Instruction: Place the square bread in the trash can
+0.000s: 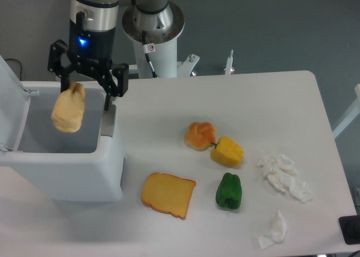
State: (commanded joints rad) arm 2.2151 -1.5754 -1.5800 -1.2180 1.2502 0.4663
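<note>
The square bread, a pale cream-yellow lump, hangs upright over the open mouth of the trash can, a big white bin at the table's left. My gripper is right above it with its jaws spread wide. The bread's top sits against the left finger. The right fingertip stands clear of the bread, close to the bin's right rim. The bin's lid is flipped up on the left.
A flat orange toast slice lies to the right of the bin. A round orange bun, a yellow pepper and a green pepper sit mid-table. Crumpled white tissues lie at the right. The arm's base stands behind.
</note>
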